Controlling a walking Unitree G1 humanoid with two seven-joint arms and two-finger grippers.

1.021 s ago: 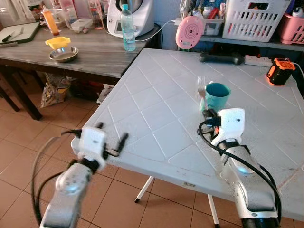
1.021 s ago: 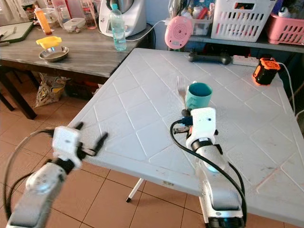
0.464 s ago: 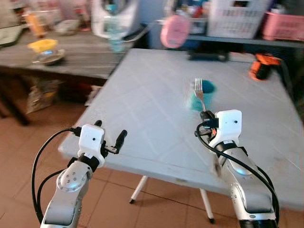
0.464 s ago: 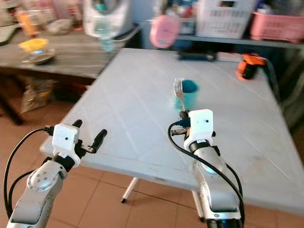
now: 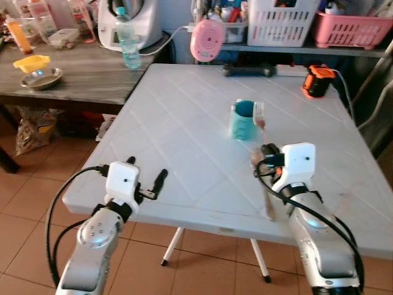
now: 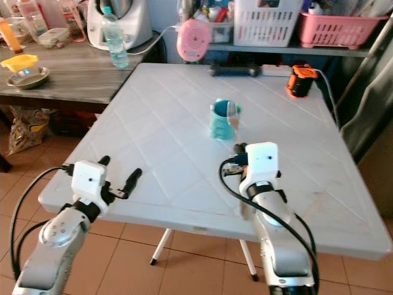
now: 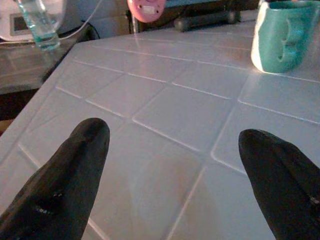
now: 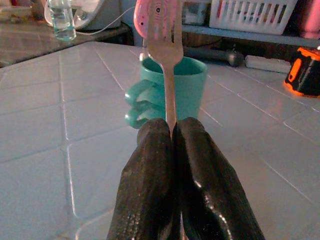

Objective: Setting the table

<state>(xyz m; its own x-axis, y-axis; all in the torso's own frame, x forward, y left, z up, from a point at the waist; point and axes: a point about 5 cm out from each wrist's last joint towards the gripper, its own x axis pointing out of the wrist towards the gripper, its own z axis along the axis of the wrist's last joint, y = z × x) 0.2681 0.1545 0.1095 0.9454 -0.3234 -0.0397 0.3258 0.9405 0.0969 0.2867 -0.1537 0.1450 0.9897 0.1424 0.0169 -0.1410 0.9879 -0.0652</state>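
Observation:
My right gripper (image 8: 171, 131) is shut on a silver fork (image 8: 166, 60), whose tines stick out ahead of the fingers toward a teal mug (image 5: 243, 120). The mug stands upright near the middle of the white table (image 5: 184, 129), and the gripper (image 5: 263, 149) hovers just on my side of it. My left gripper (image 7: 175, 145) is open with nothing between its fingers, held above the table's near left corner (image 5: 156, 182).
A grey wooden table (image 5: 67, 70) at the left carries a water bottle (image 5: 128, 47), a metal bowl (image 5: 40, 78) and a kitchen machine. On the white table's far edge lie a dark handle and an orange tool (image 5: 314, 81), with a pink speaker behind it.
The camera has pulled back and shifted, so the whole table now shows. Both grippers keep their pose; the right one still holds the fork just short of the mug.

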